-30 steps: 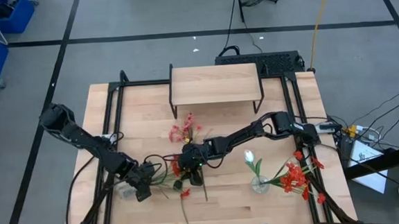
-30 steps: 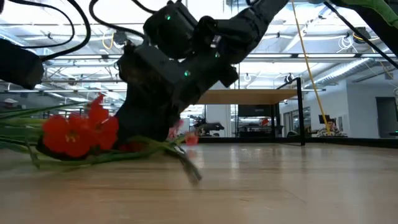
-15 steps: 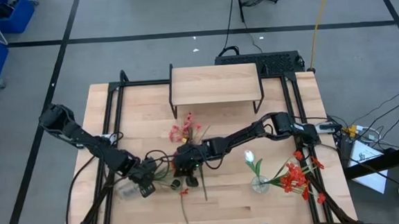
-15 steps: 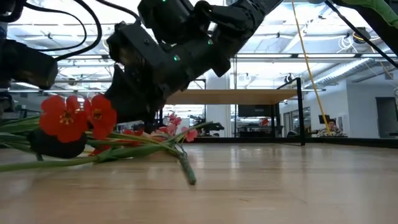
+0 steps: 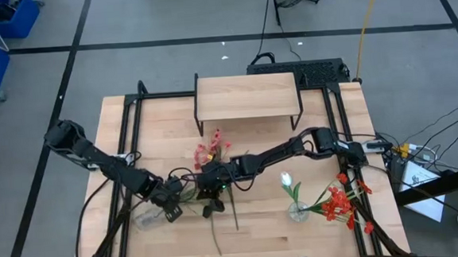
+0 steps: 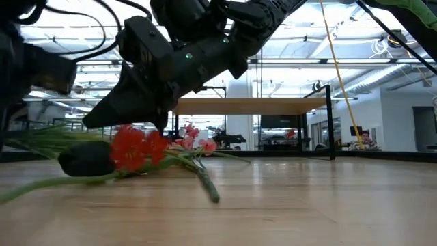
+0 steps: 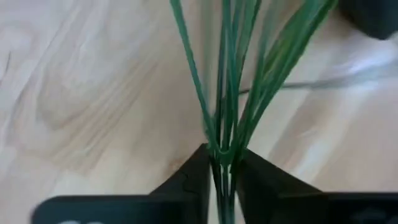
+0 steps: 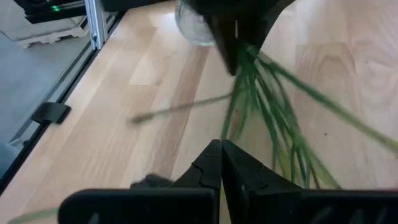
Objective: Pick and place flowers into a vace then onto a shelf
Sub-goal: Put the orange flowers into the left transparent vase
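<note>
Left gripper (image 5: 173, 212) low over worktop (image 5: 259, 222) front-left, jaws pinching bundle of green stems (image 7: 230, 93). Clear vase (image 5: 145, 220) lying just beside it. Right gripper (image 5: 207, 207) close by at centre front, jaws pressed together, tips meeting on green stems; stems fanning just ahead. Red flowers (image 6: 136, 147) resting on worktop under both grippers; one loose stem (image 5: 214, 239) trailing toward front edge. Pink flowers (image 5: 209, 150) lying behind. Shelf (image 5: 247, 95) at rear centre. Second vase (image 5: 299, 213) front-right, white bud and red blossoms in it.
</note>
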### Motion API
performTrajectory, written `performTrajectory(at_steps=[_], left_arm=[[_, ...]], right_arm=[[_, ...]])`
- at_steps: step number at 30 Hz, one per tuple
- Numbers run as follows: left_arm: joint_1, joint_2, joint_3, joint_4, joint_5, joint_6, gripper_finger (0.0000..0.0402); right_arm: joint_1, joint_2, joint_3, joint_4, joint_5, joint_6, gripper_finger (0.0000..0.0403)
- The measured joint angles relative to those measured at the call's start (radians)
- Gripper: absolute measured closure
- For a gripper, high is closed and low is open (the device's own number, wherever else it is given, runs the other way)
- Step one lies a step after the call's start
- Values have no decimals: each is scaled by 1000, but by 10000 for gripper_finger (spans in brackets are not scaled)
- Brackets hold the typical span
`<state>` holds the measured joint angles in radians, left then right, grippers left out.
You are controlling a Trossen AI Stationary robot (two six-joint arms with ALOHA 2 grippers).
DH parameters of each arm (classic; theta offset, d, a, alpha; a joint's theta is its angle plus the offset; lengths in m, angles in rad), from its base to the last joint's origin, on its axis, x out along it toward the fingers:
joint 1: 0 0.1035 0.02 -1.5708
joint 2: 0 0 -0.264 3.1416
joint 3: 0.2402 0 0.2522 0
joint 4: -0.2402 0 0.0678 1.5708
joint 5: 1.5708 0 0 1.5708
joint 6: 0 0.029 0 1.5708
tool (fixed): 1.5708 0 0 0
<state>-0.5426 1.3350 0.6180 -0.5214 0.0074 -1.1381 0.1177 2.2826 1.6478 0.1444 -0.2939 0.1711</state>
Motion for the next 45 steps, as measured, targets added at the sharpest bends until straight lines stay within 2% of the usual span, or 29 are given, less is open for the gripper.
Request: performTrajectory(at_steps=[2, 5, 13, 17, 20, 30, 34, 45], left_arm=[[6, 0, 21, 1, 11, 66, 302], [9, 0, 35, 2, 87, 128, 248], [28, -19, 34, -94, 225, 64, 97], [29, -46, 43, -118, 230, 64, 41], [32, -77, 51, -144, 262, 72, 13], [-37, -100, 65, -265, 236, 82, 3], [-61, -99, 65, -272, 166, 60, 3], [-118, -98, 58, -277, 106, 55, 3]], right_arm=[[-4, 0, 0, 0, -1, 0, 402], [-9, 0, 0, -9, -25, 0, 403], [-15, 0, 0, -14, -24, 0, 403], [-18, 0, 0, -14, -24, -2, 403], [-21, 0, 0, -2, -23, -3, 403], [-28, 0, 0, 9, -23, -1, 403], [-28, 0, 0, 9, -23, -2, 403], [-32, 0, 0, 10, -19, -8, 403]])
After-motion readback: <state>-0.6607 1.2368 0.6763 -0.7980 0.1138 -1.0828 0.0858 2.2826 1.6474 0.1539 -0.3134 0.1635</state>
